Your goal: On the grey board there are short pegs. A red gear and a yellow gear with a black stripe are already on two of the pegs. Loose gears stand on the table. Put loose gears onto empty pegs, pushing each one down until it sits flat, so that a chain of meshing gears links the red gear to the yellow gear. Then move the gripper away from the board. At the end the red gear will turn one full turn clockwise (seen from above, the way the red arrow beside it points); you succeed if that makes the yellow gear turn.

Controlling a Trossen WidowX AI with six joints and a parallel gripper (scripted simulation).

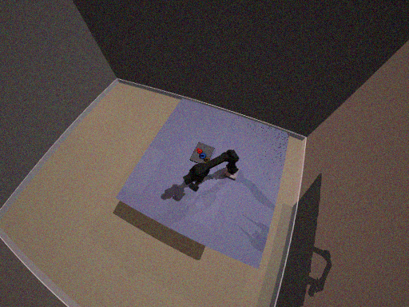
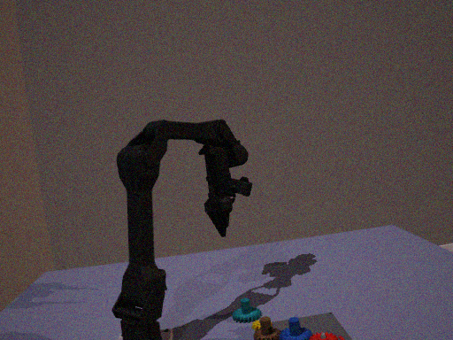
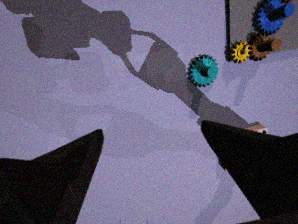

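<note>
Since the blue gear [image 1: 203, 155] [image 2: 295, 332] [image 3: 267, 19] and brown gear [image 2: 265, 332] [image 3: 261, 48] look seated on the board [image 1: 207, 147] [image 2: 329, 321] [image 3: 293, 41] between red [image 1: 199, 150] [image 2: 326, 336] and yellow [image 2: 256, 325] [image 3: 240, 52], keep the gripper [image 2: 223, 235] [image 3: 153, 129] high w/ its empty jaws spread; pull clear, leave the teal gear [image 2: 247, 312] [image 3: 203, 71] on the table, nr yellow.

On the table [image 1: 156, 160] [image 2: 398, 266] [image 3: 150, 190] lies the pegboard [image 1: 208, 148] [image 2: 320, 320] [image 3: 288, 42]. In the exterior view, left to right on it, sit the driven gear [image 2: 256, 325] [image 3: 240, 52], first linking gear [image 2: 266, 334] [image 3: 259, 48], second linking gear [image 1: 203, 156] [image 2: 295, 334] [image 3: 267, 18] and driver gear [image 1: 199, 151] [image 2: 326, 337] [image 3: 286, 1]. Off the board, behind and left, stands a spare gear [image 2: 247, 314] [image 3: 202, 72].
</note>
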